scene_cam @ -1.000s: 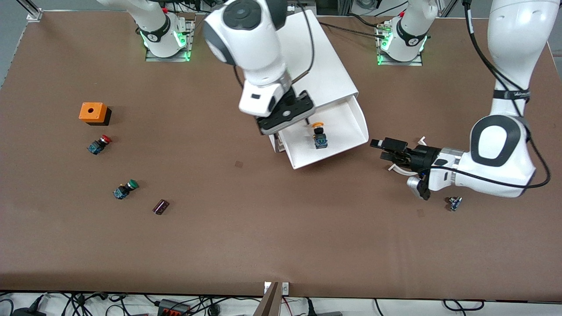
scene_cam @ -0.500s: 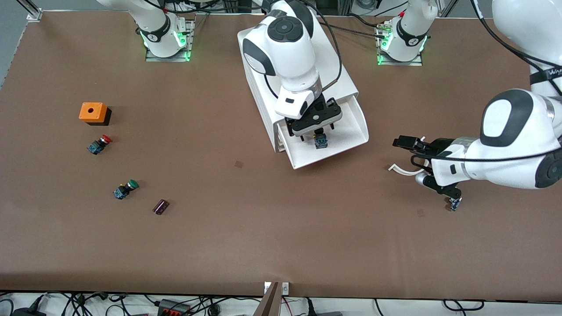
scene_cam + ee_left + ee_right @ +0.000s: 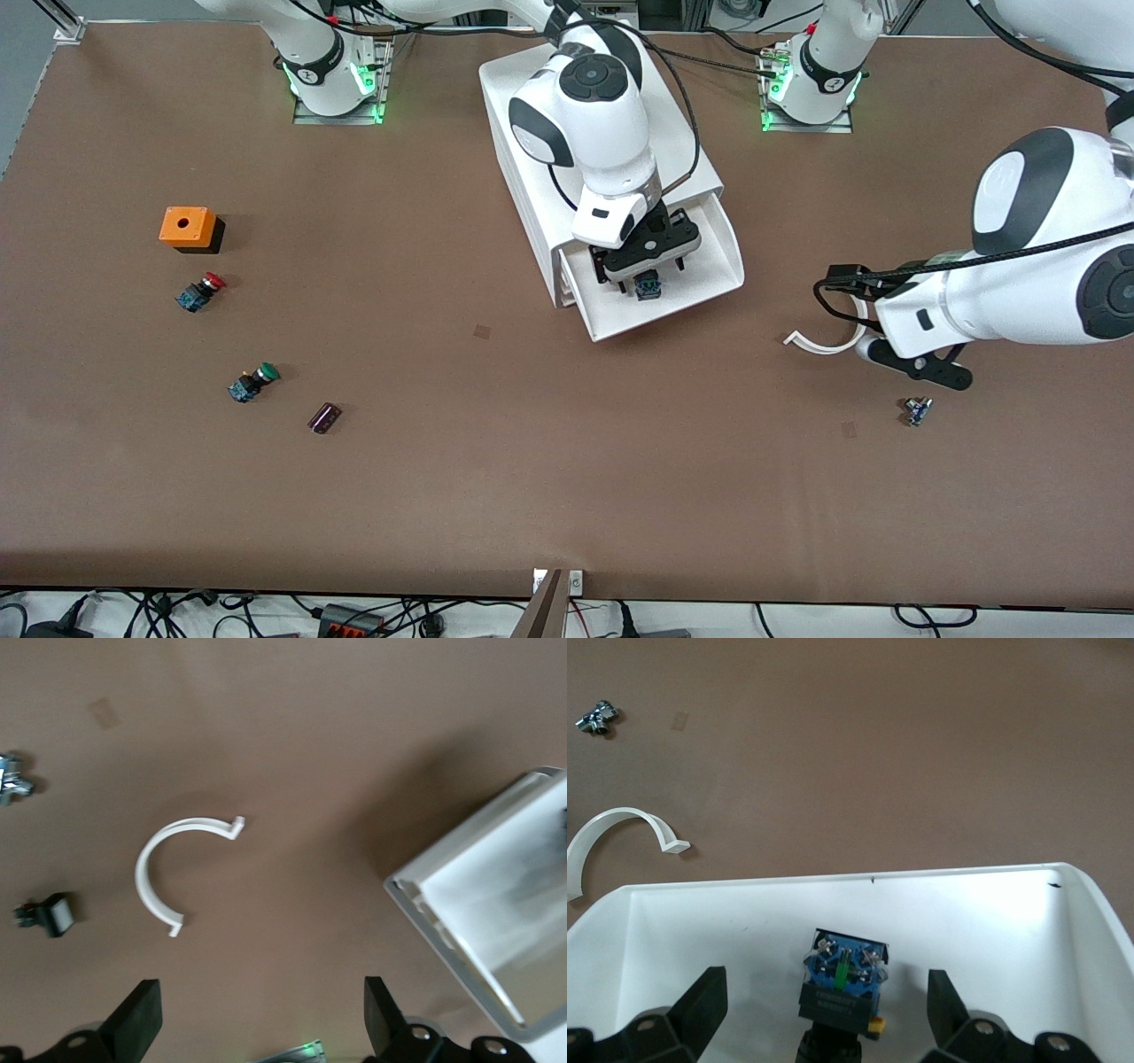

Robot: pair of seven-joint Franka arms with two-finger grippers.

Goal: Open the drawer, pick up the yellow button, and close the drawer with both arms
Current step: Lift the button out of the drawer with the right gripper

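Tabletop: brown, carrying all items below.

Cabinet: white, boxy, between the two arm bases; position unchanged across the frames.

Drawer: top one, pulled out toward the front camera, as it was a second ago. The right wrist view shows its inner walls; the left wrist view shows only one corner.

Right tool: has come down into the drawer over the last second, from above the cabinet's edge. Fingers spread wide, one on each side of the button, holding nothing.

Left tool: has drawn back from the drawer toward the left arm's end of the tabletop and now hangs over bare tabletop. Fingers wide apart, empty.

Button: lying in the drawer; the front view shows only its blue-black body below the right tool, the orange cap now hidden. The right wrist view shows the body's terminal end.

White curved strip: on the tabletop between drawer and left tool; plainest in the left wrist view.

Small metal part: nearer the front camera than the left tool.
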